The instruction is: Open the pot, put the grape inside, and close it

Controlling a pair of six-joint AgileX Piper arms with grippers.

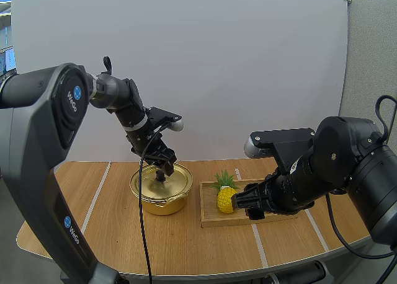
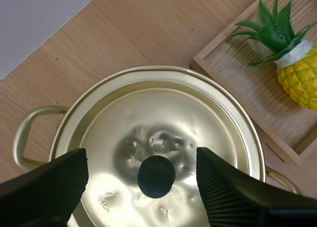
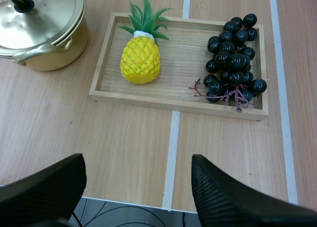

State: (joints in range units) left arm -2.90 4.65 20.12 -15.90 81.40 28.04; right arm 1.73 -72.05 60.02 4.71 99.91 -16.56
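Grapes (image 3: 233,58), a dark bunch with a reddish stem, lie at the right end of the tray (image 3: 173,102), close against its rim. A pineapple (image 3: 141,61) lies at the tray's other end, leaves pointing away from the arms. It sits between the grapes and the pot (image 1: 162,197), with bare wood separating fruit from fruit. The tray stands just beside the pot, to its right on the table (image 1: 118,234), apart from it by a narrow strip of tabletop.

The pot is gold, and the lid (image 2: 163,113) sits on it, flat and centred. The left gripper (image 2: 142,162) hangs straight over the lid with its fingers spread wide. The black knob (image 2: 156,176) lies between them, with a gap showing on each side. One looped handle (image 2: 25,133) sticks out past the left finger.

The right gripper (image 3: 137,161) is also spread open and holds nothing. It hovers over the near edge of the table in front of the tray, above a white tape line (image 3: 173,147) that runs up to the tray's near rim. From above, the right arm reaches across the tray's right end and hides the grapes there, its fingertips near the pineapple.
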